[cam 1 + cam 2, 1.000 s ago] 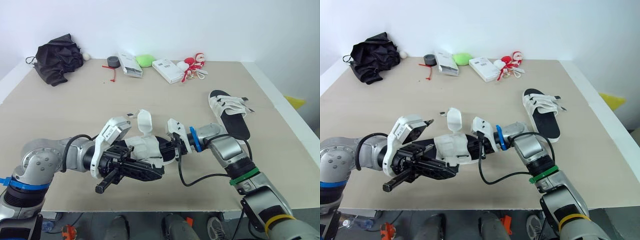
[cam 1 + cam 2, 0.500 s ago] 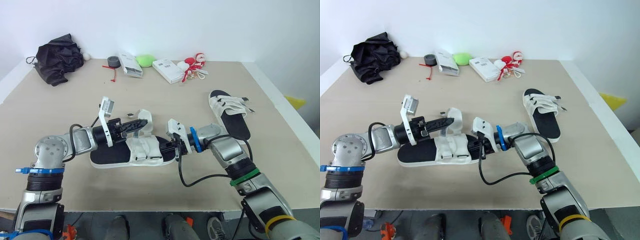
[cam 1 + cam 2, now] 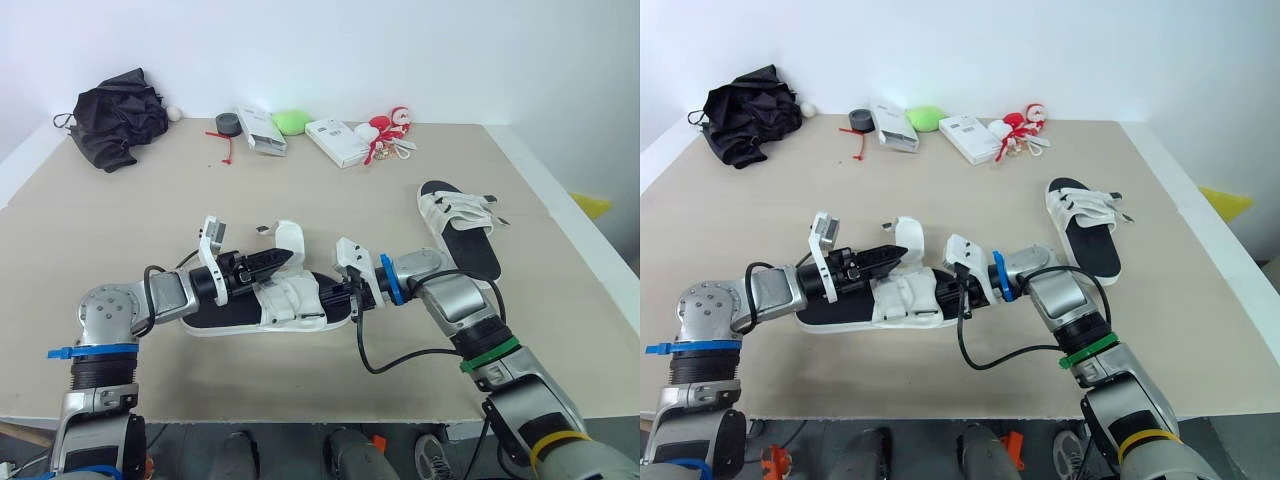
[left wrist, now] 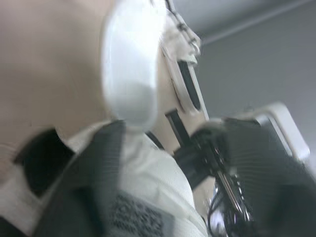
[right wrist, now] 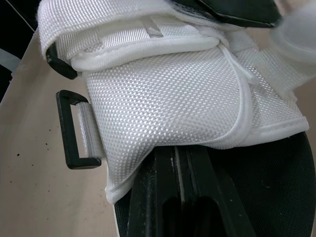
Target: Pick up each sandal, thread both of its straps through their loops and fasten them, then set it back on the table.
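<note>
The sandal (image 3: 285, 303) lies at the middle of the table (image 3: 150, 210), the right gripper's shut fingers tucked under its strap. The left gripper (image 3: 280, 262) noses at the raised strap (image 3: 289, 240); it is open and holds nothing. Soft, light webbing, likely best pinched near the tip.

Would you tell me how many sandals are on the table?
2: the middle sandal lies at the centre of the table; the right sandal lies near its right edge.
</note>
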Robot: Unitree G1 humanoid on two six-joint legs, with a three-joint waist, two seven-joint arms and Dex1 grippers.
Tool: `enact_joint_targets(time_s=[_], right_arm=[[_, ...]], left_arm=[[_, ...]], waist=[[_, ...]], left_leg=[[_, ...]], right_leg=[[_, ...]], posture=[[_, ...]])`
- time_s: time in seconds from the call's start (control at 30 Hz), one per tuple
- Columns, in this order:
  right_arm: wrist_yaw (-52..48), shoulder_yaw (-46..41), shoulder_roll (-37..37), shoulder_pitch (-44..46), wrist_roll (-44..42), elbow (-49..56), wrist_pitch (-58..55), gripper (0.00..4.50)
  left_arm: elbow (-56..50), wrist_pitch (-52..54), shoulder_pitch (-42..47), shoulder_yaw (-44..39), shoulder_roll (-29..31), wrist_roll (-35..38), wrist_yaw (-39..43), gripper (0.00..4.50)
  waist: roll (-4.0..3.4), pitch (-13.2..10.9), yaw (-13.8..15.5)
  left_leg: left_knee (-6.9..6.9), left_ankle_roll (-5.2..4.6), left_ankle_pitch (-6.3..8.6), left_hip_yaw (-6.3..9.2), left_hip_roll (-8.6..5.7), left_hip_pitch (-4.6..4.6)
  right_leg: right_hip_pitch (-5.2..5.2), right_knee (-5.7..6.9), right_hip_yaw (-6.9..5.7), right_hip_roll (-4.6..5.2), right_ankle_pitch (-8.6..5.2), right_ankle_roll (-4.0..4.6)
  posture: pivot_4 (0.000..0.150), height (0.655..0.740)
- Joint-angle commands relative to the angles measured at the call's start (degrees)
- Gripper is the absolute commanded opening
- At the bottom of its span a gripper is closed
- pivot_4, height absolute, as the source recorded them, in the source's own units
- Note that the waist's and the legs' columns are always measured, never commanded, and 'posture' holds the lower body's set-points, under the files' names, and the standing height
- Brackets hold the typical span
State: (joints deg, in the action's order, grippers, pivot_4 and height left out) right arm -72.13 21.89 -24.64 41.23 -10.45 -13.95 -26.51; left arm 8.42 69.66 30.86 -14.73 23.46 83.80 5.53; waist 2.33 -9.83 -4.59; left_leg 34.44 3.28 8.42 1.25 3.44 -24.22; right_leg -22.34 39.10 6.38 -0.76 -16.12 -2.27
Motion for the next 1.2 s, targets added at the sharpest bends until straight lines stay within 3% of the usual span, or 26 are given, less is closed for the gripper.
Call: enact_joint_targets(time_s=[0.03, 0.5, 0.8, 1.2], right_arm=[[0.89, 2.37, -0.60, -2.07, 2.73, -2.25, -1.63, 0.00], [1.02, 2.26, -0.17, -1.49, 2.85, -3.07, -1.38, 0.00], [1.65, 1.58, -0.90, -2.99, 2.50, -1.16, -2.48, 0.00], [1.59, 1.39, -0.60, -2.32, 2.67, -1.36, -2.81, 0.00]], left_arm=[[1.94, -1.30, 1.61, -3.16, -0.66, 1.08, -3.61, 4.41], [13.81, -4.58, 13.93, -10.56, -6.03, 5.71, -15.58, 4.41], [18.74, -4.74, 15.07, -13.06, -8.18, 7.90, -20.67, 4.41], [36.79, -11.51, 24.65, -10.57, -10.57, -9.45, -6.93, 4.41]], waist=[[0.01, 0.01, 0.00], [0.06, 0.03, 0.02], [0.08, 0.02, 0.01], [0.11, 0.03, 0.04]], left_leg=[[0.00, 0.00, 0.00, 0.00, 0.00, 0.00], [0.00, 0.05, -0.01, 0.02, -0.04, -0.01], [-0.02, 0.28, -0.03, 0.07, -0.07, -0.02], [-0.02, 0.45, -0.08, 0.29, -0.28, -0.07]], right_leg=[[0.00, 0.00, 0.00, 0.00, 0.00, 0.00], [0.01, -0.02, 0.00, 0.00, 0.02, -0.05], [0.01, -0.03, 0.00, 0.01, 0.01, -0.10], [-0.01, -0.08, -0.04, 0.03, 0.00, -0.12]], posture=[[0.150, 0.7380], [0.150, 0.7380], [0.150, 0.7380], [0.150, 0.7380]])
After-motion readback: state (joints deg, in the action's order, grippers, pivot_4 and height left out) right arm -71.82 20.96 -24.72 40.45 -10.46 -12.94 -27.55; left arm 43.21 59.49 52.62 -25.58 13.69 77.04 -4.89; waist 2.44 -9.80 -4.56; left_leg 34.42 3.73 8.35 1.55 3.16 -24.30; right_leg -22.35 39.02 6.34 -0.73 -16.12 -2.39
